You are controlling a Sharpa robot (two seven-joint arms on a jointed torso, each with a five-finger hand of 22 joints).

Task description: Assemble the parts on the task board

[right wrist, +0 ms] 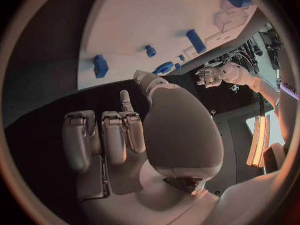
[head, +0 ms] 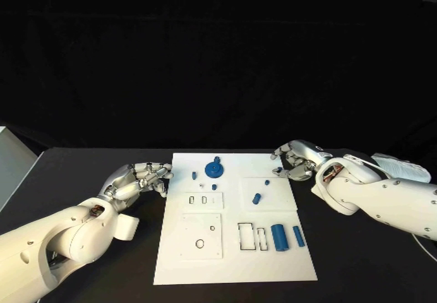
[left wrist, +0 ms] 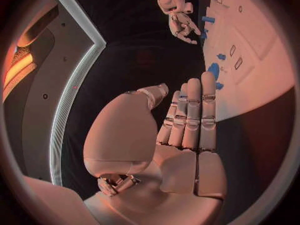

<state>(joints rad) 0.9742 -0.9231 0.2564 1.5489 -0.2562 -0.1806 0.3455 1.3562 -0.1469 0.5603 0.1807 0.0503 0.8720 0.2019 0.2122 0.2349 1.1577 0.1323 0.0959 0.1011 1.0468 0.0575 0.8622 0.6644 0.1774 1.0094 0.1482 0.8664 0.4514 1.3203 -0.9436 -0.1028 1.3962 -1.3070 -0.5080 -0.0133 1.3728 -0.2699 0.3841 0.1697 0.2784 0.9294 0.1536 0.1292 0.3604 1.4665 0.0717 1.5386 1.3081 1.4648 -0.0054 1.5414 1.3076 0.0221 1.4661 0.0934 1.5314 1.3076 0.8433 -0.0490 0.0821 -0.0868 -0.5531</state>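
Observation:
The white task board [head: 237,252] lies in the middle of the black table. A blue gear [head: 215,168] stands near its far edge, with small blue pegs [head: 257,198] scattered around the middle. Two blue cylinders [head: 280,237] lie side by side near the board's right edge. My left hand [head: 146,177] hovers just off the board's far left edge, its fingers [left wrist: 194,115] straight and holding nothing. My right hand [head: 296,162] is at the board's far right corner, fingers [right wrist: 112,135] loosely bent and holding nothing, with a small blue peg [right wrist: 100,65] just beyond them.
The board has several slots and recesses, among them a rectangular cut-out [head: 253,235] beside the cylinders. A white box [head: 11,165] stands at the table's left edge. A pale labelled object [head: 401,165] lies behind my right arm. Black table surrounds the board.

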